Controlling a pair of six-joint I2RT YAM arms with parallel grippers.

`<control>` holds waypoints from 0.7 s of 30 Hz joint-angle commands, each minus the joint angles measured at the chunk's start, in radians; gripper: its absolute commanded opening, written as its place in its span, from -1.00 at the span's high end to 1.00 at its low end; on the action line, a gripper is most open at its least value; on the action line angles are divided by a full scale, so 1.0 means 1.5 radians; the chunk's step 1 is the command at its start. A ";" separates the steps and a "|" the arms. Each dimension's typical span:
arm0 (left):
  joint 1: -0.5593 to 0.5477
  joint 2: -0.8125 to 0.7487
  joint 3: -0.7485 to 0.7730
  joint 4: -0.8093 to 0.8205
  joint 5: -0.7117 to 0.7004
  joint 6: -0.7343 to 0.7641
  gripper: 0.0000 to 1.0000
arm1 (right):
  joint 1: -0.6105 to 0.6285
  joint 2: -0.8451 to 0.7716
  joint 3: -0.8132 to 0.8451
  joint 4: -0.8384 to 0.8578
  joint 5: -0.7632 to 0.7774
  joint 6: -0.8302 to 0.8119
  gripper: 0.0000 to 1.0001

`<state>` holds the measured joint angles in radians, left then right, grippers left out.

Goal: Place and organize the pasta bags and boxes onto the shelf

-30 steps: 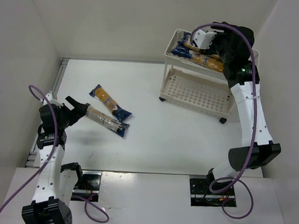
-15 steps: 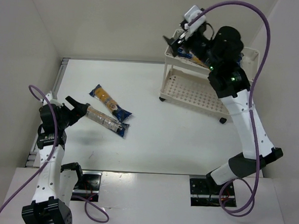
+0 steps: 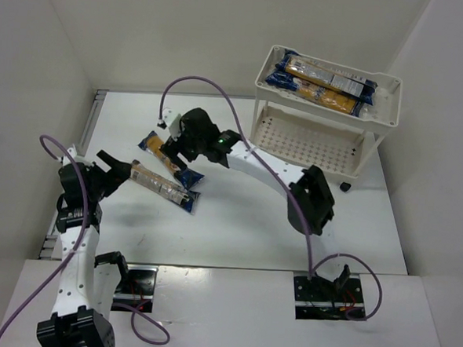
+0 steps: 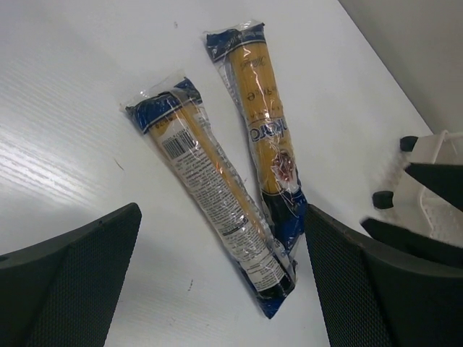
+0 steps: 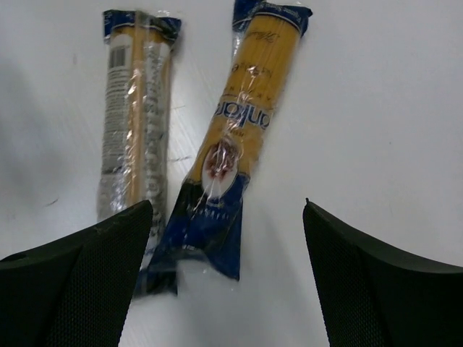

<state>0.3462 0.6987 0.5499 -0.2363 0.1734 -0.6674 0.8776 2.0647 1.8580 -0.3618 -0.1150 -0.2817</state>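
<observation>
Under wide right pincer (image 5: 227,211), yellow bag (image 5: 242,119)

Your right arm (image 3: 255,165) reaches across the worktop (image 3: 244,217), jaws over the two pasta bags (image 3: 161,186) lying side by side. Left jaws sit just beside the nearer bag's end. More packs (image 3: 324,77) lie on the shelf (image 3: 312,143) top tray.
</observation>
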 commanded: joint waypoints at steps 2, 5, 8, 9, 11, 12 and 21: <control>0.004 0.025 -0.006 -0.011 0.031 -0.071 -1.00 | -0.017 0.081 0.153 0.044 0.057 0.055 -0.81; 0.004 0.069 -0.021 -0.004 0.085 -0.103 -1.00 | -0.017 0.151 0.215 0.050 0.070 0.080 -0.84; -0.011 0.120 -0.015 0.002 0.091 -0.103 -1.00 | -0.017 0.198 0.248 0.056 0.077 0.109 -0.84; -0.017 0.131 -0.009 -0.012 0.085 -0.086 -1.00 | -0.011 0.211 0.257 0.056 0.077 0.109 -0.84; -0.024 0.161 0.002 -0.034 0.085 -0.073 -1.00 | -0.011 0.251 0.292 0.049 0.065 0.109 -0.84; -0.024 0.171 0.011 -0.058 0.085 -0.060 -1.00 | -0.011 0.267 0.307 0.039 0.065 0.109 -0.84; -0.038 0.255 0.146 -0.107 0.022 0.080 -1.00 | 0.002 0.478 0.595 -0.135 0.082 0.146 -0.84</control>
<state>0.2916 1.0771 0.6655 -0.3996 0.2493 -0.6716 0.8642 2.7461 2.6884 -0.4675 -0.0166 -0.1040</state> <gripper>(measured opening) 1.001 0.918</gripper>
